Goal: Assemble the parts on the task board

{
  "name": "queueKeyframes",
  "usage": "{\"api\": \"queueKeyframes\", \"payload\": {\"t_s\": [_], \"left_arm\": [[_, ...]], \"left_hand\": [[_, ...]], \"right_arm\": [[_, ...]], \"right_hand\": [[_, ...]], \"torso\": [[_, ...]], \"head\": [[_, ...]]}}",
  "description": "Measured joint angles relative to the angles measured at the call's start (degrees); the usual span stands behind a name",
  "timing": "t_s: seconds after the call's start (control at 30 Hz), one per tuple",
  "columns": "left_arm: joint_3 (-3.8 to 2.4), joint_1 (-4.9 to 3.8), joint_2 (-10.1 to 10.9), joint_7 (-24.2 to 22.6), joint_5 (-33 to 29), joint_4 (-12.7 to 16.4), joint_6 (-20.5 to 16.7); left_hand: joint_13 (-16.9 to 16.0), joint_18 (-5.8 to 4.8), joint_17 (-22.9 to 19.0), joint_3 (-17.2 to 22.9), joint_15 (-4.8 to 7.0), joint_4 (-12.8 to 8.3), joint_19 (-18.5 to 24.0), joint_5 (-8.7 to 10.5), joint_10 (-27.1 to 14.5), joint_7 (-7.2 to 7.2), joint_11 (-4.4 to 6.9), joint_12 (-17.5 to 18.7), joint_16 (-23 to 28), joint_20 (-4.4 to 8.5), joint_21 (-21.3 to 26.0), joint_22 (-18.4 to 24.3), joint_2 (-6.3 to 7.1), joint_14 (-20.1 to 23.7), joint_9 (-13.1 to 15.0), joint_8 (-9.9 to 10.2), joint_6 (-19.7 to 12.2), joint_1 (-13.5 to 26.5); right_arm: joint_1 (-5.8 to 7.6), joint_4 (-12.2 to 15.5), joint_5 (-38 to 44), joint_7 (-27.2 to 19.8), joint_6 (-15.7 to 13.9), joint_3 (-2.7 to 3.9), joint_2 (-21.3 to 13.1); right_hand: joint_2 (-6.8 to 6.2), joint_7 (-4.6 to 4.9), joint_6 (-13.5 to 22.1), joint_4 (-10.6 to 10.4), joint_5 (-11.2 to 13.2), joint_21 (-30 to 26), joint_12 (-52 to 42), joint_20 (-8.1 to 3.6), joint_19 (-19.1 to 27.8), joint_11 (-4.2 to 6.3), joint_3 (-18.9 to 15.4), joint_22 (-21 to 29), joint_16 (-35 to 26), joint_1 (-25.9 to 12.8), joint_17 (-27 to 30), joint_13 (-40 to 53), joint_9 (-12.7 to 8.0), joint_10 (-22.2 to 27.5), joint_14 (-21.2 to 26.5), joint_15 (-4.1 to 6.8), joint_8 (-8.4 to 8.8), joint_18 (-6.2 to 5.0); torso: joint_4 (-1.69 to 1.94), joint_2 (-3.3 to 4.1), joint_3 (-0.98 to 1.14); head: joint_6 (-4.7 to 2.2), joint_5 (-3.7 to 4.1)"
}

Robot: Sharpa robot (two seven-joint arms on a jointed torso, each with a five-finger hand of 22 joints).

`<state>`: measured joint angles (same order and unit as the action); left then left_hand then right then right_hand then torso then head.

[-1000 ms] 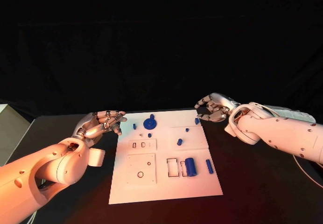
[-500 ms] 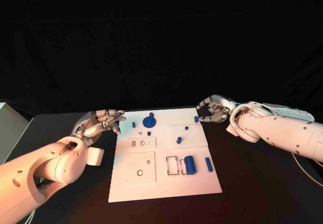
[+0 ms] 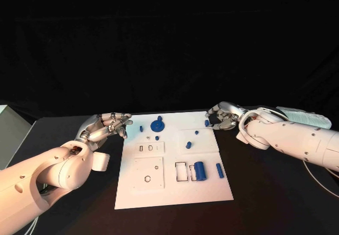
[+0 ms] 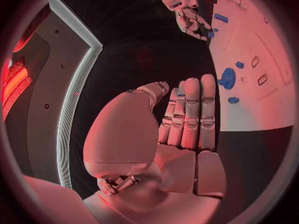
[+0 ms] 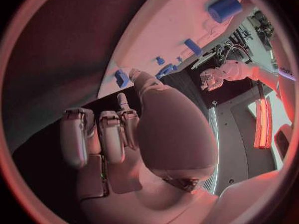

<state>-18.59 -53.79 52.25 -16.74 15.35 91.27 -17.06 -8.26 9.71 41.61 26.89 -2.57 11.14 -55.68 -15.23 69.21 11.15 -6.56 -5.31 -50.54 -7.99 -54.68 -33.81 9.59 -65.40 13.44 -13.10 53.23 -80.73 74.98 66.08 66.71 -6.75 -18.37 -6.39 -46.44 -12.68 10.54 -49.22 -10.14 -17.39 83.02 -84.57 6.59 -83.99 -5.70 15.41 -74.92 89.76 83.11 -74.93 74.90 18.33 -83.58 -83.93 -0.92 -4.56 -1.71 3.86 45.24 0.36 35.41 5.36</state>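
The white task board (image 3: 173,188) lies in the middle of the black table. On it are a round blue part (image 3: 157,127), a blue cylinder (image 3: 200,171), a blue bar (image 3: 220,170) and several small blue pieces. My left hand (image 3: 107,126) hovers at the board's far left corner; its fingers (image 4: 190,114) are straight, side by side, and hold nothing. My right hand (image 3: 224,117) is at the far right corner with its fingers (image 5: 99,134) curled in. Its thumb reaches toward a small blue piece (image 5: 121,78) at the board's edge, and I see nothing in its grasp.
A pale box (image 3: 9,132) stands at the table's left edge. Bare black table lies on both sides of the board and in front of it. Rectangular slots (image 3: 181,174) and small holes show on the board's near half.
My right hand has sunk a little closer to the board's far right corner. My left hand has stayed almost where it was. No part has moved.
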Motion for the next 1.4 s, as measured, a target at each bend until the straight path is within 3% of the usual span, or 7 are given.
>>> {"api": "queueKeyframes", "payload": {"t_s": [0.4, 0.6, 1.4], "left_arm": [[0.0, 0.0, 0.0, 0.0, 0.0, 0.0, 0.1], [0.0, 0.0, 0.0, 0.1, 0.1, 0.0, 0.1], [0.0, 0.0, 0.1, 0.4, 0.1, 0.1, 0.1]], "left_hand": [[0.0, 0.0, 0.0, 0.0, 0.0, 0.0, 0.0, 0.0, 0.0, 0.0, 0.0, 0.0, 0.0, 0.0, 0.0, 0.0, 0.0, 0.0, 0.0, 0.0, 0.0, 0.0], [-0.1, 0.0, 0.0, 0.0, 0.0, 0.0, 0.0, 0.0, 0.0, 0.0, 0.0, 0.0, 0.0, 0.0, 0.0, -0.1, 0.0, 0.0, 0.1, 0.0, 0.0, 0.0], [-0.1, 0.0, 0.0, 0.0, 0.0, 0.0, 0.0, 0.0, -0.2, 0.21, -0.21, 0.0, 0.0, 0.02, -0.2, -0.1, 0.0, 0.0, 0.1, 0.0, -0.2, 0.0]], "right_arm": [[-0.2, -1.5, 0.8, 1.5, 0.0, 0.01, 1.2], [-0.36, -1.9, 0.9, 1.9, 0.1, 0.01, 1.7], [-0.86, -2.3, 1.1, 2.5, 0.6, 0.04, 2.6]], "right_hand": [[0.78, -0.1, -2.0, -0.8, 0.0, 0.6, -0.7, 0.0, 0.0, 0.13, 0.8, 0.0, 0.0, 0.8, 0.0, 0.0, 0.3, -0.1, 0.0, 0.0, -0.51, 0.0], [1.67, -1.02, -4.3, -1.8, 0.3, 0.9, -1.4, 0.0, 0.0, 0.52, 3.6, 0.0, 0.0, 0.9, 0.0, 0.0, 0.4, -0.5, 0.0, 0.0, -1.63, 0.0], [1.33, -1.18, -5.1, -2.2, 0.8, 1.3, -1.5, 0.0, 0.0, 0.72, 4.8, 0.0, 0.0, 0.6, 0.0, 0.0, 0.4, -0.3, -0.2, 0.21, -1.89, 0.0]], "torso": [[-0.07, -0.05, 0.05], [-0.07, -0.06, 0.05], [-0.09, -0.06, 0.06]], "head": [[0.44, -0.35], [0.46, -0.32], [0.95, -0.48]]}}
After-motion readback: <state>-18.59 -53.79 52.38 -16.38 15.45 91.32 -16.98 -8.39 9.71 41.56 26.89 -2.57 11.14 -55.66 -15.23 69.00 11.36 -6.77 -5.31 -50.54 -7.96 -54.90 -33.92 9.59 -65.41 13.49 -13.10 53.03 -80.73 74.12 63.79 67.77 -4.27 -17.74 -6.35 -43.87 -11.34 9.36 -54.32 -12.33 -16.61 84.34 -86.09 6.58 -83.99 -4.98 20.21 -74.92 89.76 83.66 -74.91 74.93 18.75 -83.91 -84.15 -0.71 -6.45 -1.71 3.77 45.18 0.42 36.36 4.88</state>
